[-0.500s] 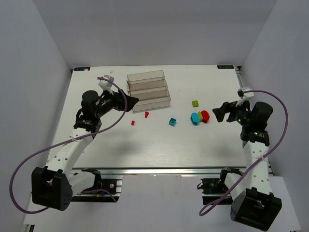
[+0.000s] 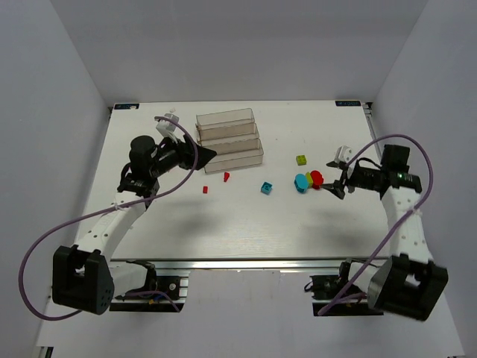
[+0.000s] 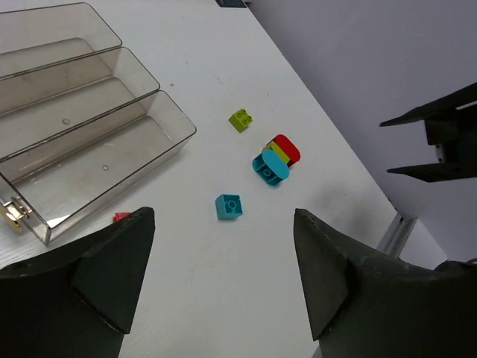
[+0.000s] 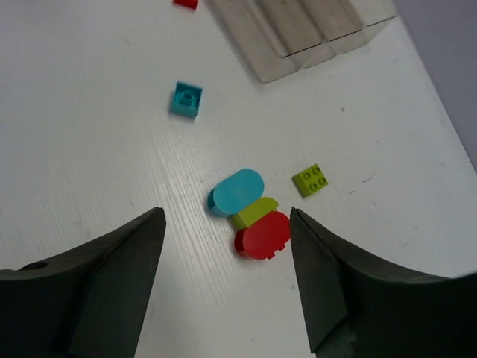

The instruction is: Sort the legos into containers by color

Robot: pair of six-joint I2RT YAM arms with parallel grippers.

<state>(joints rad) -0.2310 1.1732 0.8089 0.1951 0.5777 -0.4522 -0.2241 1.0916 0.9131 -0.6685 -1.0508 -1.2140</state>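
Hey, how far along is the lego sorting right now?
Done: nothing; the containers look empty. In hand: nothing; the left gripper and right gripper are open, the right near the cluster of cyan, yellow-green and red bricks. Left: every brick, including the cyan square brick and yellow-green square brick, lies on the table.

The white table [image 2: 223,224] is occupied at the far middle by clear containers [image 2: 229,138]; legos [image 2: 302,182] are scattered nearer and rightward.
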